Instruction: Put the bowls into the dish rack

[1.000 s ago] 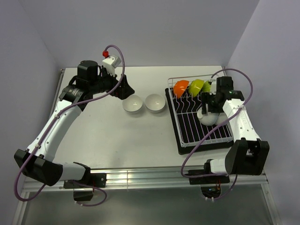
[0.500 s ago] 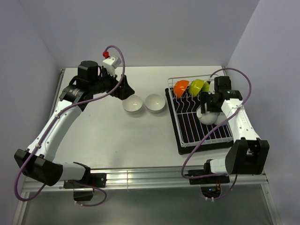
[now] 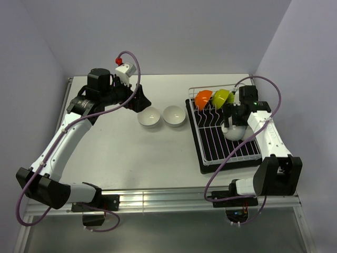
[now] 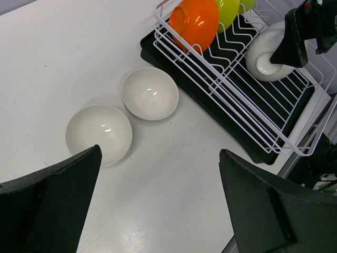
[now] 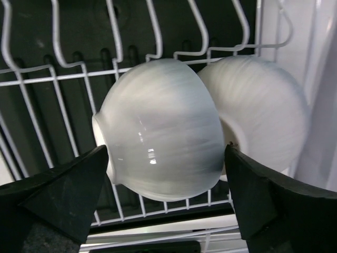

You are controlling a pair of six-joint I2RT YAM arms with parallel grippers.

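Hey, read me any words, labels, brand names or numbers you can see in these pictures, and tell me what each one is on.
None: no text, number or brand mark can be read in any view.
The white bowls, orange bowl, lime green bowl, dish rack and table all show plain surfaces.
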